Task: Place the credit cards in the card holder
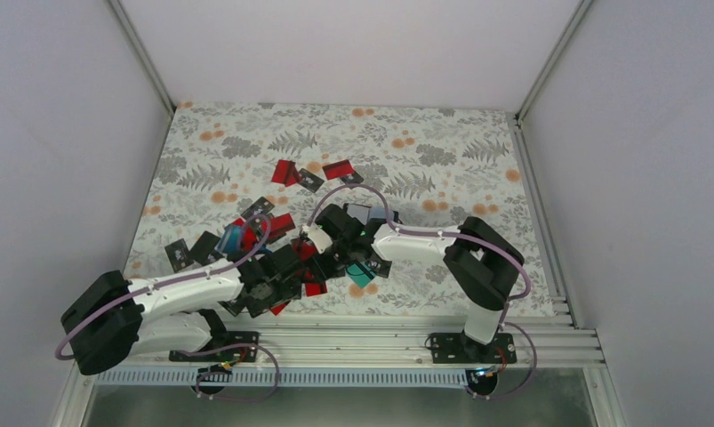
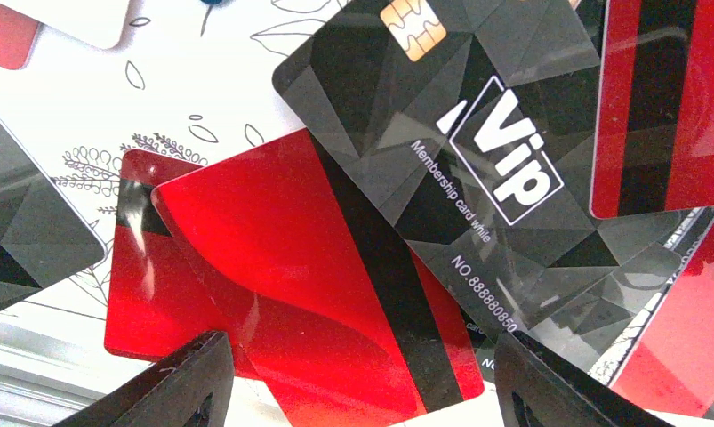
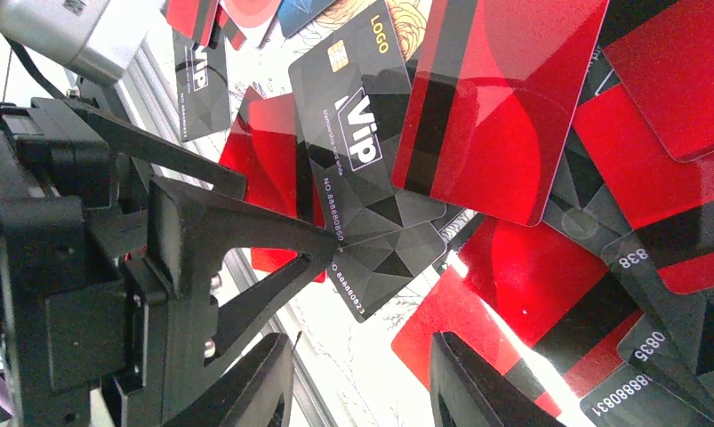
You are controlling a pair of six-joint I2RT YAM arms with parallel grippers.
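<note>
Glossy red, faceted-black credit cards (image 2: 317, 285); rounded corners, overlapping.

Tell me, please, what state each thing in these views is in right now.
credit cards, loose on the table, many overlapping in a heap.
black Vip card, face up, lying over the red card.
red card, stripe side up, flat, partly covered.
left gripper, open, low over the red card.
right gripper, open, empty.

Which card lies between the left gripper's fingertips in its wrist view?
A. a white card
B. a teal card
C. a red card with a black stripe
C: the red card with a black stripe lies flat under the open left gripper, between its two fingertips.
</note>
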